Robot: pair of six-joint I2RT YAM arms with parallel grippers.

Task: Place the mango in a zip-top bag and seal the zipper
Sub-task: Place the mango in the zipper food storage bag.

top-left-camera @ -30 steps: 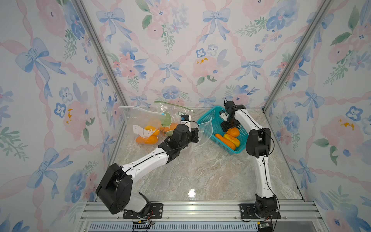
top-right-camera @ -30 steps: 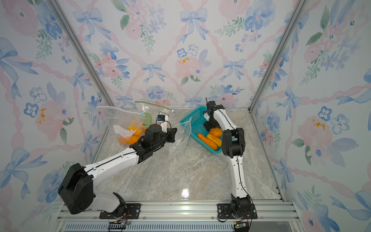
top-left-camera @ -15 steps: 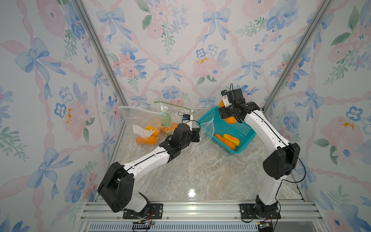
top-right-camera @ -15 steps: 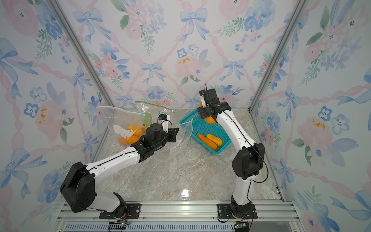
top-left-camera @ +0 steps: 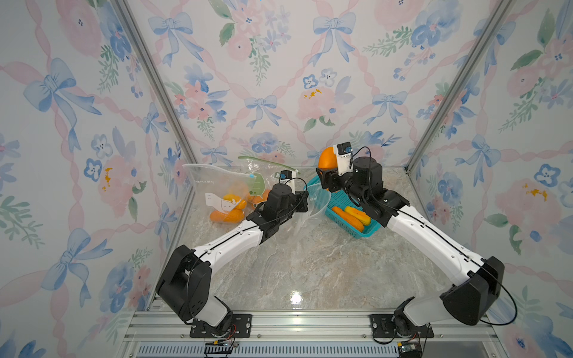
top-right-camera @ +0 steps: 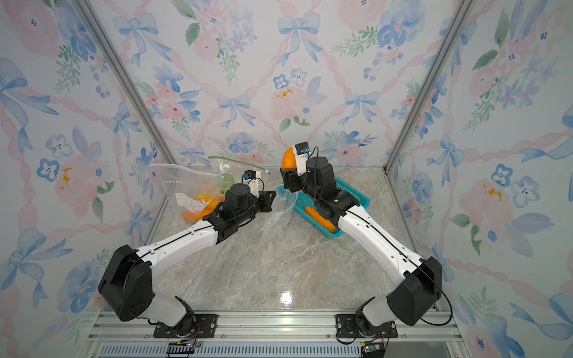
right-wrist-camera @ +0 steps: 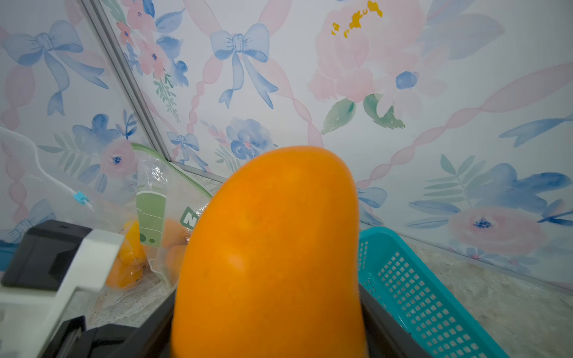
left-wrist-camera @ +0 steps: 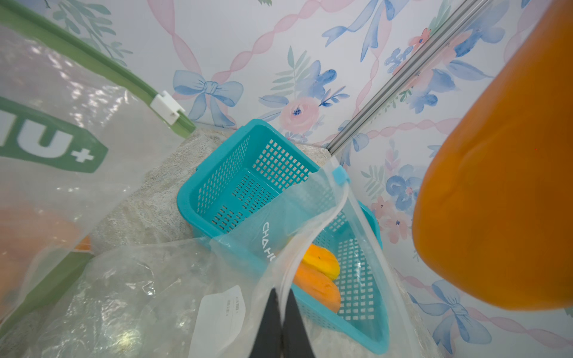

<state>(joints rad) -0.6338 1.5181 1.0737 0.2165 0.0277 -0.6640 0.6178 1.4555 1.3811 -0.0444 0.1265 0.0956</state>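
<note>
Your right gripper [top-left-camera: 326, 173] has its jaws clamped on the mango [top-left-camera: 328, 158], held up in the air above the end of the teal basket [top-left-camera: 362, 234] nearest the zip-top bag [left-wrist-camera: 269, 241]. Your left gripper [left-wrist-camera: 281, 297] is pinched closed on that bag's open rim. The clear film reads "CHAHU", with the rest folded away, and the print on its white sticker [left-wrist-camera: 221, 307] is too small to read. Two more mangoes [top-left-camera: 352, 217] lie in the basket. At the surface's back left corner, the green-zippered bag [left-wrist-camera: 62, 77] shows "U+" in white on green.
</note>
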